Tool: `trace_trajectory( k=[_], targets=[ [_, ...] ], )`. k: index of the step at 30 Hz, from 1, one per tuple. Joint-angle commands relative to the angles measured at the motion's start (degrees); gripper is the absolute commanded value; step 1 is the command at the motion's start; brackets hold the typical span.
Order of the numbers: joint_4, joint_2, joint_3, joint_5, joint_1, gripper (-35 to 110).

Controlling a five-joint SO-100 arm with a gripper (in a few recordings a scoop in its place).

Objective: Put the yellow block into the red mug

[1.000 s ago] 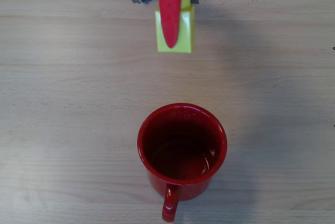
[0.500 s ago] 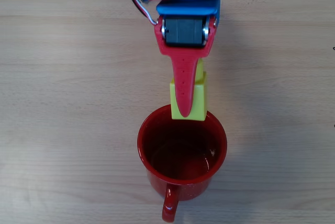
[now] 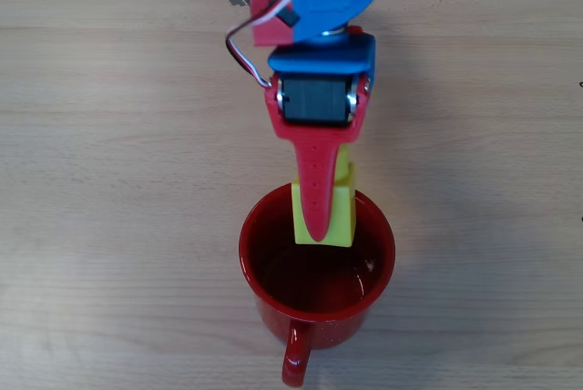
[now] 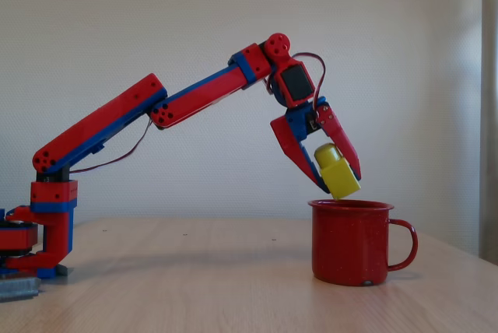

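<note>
Yellow block (image 4: pixel 336 171): I have it pinched between the two red fingers, tilted, its lower corner just above the mug's rim in the fixed view; from overhead it (image 3: pixel 325 210) sits at centre frame, overlapping the far edge of the mug's opening.
Red mug (image 4: pixel 352 241): upright on the table at lower right of the fixed view, handle to the right; in the overhead view it (image 3: pixel 317 262) is at lower centre, handle toward the bottom edge, inside looks empty.
Gripper (image 4: pixel 336 173): jaws narrow, clamped on the block; overhead, the upper finger covers much of the block and its tip (image 3: pixel 315 226) reaches past the rim.
Just changed: a second ago the block was high in the overhead frame, well apart from the mug; half a second ago it touched the rim line in the picture; now it is partly over the opening. I have carried it forward the whole time with the grip unchanged.
What that means: transport is nearly done, I judge. The block is over the far side of the mouth, not its middle.
Next, as I see it: a little more reach toward the mug's centre, then open.
Risk: releasing here, the tilted block could clip the rim and bounce onto the table (image 3: pixel 109 180).
</note>
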State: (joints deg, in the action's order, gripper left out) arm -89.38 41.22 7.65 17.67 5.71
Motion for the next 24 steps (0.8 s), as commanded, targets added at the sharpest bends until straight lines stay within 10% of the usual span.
trace_trajectory(
  k=[1,12,24],
  targets=[
    [1.8,3.3,-3.8,0.0,-0.4,4],
    [2.5,3.1,-1.6,-1.1,-1.1,33],
    [2.3,3.6,-1.9,-1.3,-1.4,31]
  ],
)
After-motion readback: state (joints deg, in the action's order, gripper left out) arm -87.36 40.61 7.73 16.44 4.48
